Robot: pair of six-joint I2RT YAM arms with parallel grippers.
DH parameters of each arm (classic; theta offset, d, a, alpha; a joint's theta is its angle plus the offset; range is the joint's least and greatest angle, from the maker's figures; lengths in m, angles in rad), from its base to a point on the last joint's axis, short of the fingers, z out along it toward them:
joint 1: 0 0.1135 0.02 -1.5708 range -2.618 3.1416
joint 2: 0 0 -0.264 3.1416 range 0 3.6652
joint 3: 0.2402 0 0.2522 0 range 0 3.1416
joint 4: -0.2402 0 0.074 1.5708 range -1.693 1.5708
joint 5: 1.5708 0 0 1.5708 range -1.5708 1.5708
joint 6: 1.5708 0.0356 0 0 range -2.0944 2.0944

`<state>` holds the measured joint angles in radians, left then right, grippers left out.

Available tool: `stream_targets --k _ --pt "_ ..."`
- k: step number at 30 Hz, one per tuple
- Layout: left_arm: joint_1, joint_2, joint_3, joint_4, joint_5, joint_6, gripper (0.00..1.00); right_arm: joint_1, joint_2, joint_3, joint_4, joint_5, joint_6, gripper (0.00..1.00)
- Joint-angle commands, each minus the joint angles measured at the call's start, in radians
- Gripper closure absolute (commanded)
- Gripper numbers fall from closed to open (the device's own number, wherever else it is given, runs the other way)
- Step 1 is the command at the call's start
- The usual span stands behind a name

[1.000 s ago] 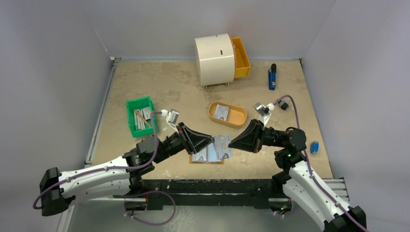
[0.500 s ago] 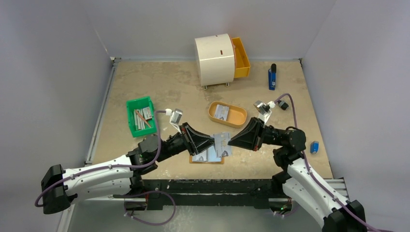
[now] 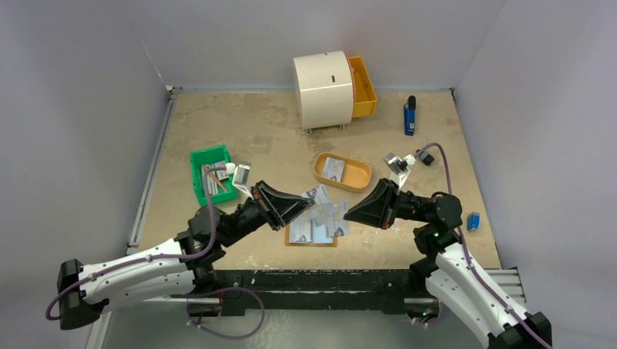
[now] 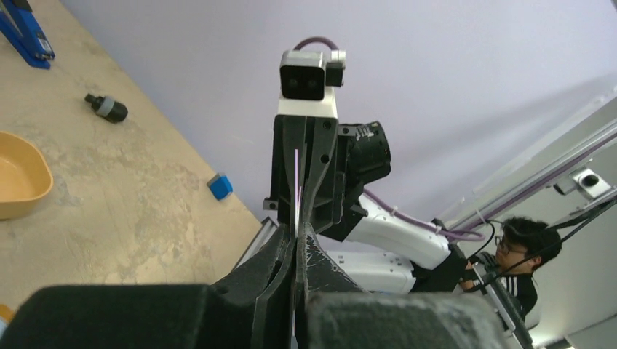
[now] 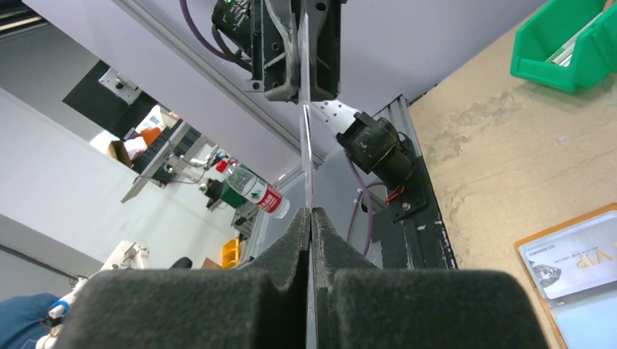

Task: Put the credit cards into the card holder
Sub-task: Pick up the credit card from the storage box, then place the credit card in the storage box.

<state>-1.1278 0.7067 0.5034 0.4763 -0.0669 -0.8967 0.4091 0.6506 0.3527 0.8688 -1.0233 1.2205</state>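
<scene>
Left fingers (image 3: 306,199) and right fingers (image 3: 350,213) each pinch shut on credit cards (image 3: 329,213) over the card holder (image 3: 313,244) (thin edges); opposing pulls may bend or drop one.

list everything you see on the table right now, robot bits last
drawer unit: one, cream with a yellow drawer pulled open, far middle
stapler-like tool: one, blue and black, far right
small piece: one, black, right of the oval tray
small block: one, blue, right edge
oval tray: one, tan, centre
tray card: one, pale, in the oval tray
green bin: one, left, grey bars inside
card holder: one, tan, near middle
loose card: one, pale, on the card holder
held cards: two, pale, one in each hand
left hand: shut on held card
right hand: shut on held card
</scene>
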Motion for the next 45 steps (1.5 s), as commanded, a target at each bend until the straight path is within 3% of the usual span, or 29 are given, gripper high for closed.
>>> stream_targets --k 1,5,7,10,13,17,22,28,33,45 --pt "0.0 -0.054 -0.013 -0.014 -0.107 0.021 1.0 0.0 -0.013 0.055 -0.06 0.027 -0.071 1.0" --pt "0.002 -0.059 0.018 -0.129 -0.246 0.037 1.0 0.0 -0.049 0.078 -0.222 0.109 -0.152 1.0" --pt "0.003 -0.019 0.084 -0.256 -0.369 0.078 1.0 0.001 -0.077 0.154 -0.552 0.215 -0.319 1.0" --pt "0.038 0.142 0.239 -0.434 -0.473 0.157 1.0 0.0 -0.082 0.246 -0.848 0.411 -0.492 1.0" --pt "0.2 0.353 0.371 -0.557 -0.35 0.177 1.0 0.0 -0.08 0.289 -1.019 0.551 -0.553 1.0" --pt "0.334 0.617 0.482 -0.545 -0.173 0.2 1.0 0.001 -0.101 0.309 -1.156 0.698 -0.592 1.0" --pt "0.375 0.957 0.734 -0.599 -0.006 0.26 1.0 0.0 -0.132 0.295 -1.234 0.776 -0.573 1.0" --pt "0.385 1.183 0.948 -0.652 0.062 0.303 1.0 0.0 -0.149 0.305 -1.257 0.777 -0.592 1.0" --pt "0.395 1.269 1.033 -0.682 0.087 0.317 1.0 0.001 -0.172 0.304 -1.264 0.776 -0.595 1.0" --pt "0.438 1.335 1.052 -0.659 0.155 0.317 1.0 0.0 -0.192 0.291 -1.262 0.765 -0.597 1.0"
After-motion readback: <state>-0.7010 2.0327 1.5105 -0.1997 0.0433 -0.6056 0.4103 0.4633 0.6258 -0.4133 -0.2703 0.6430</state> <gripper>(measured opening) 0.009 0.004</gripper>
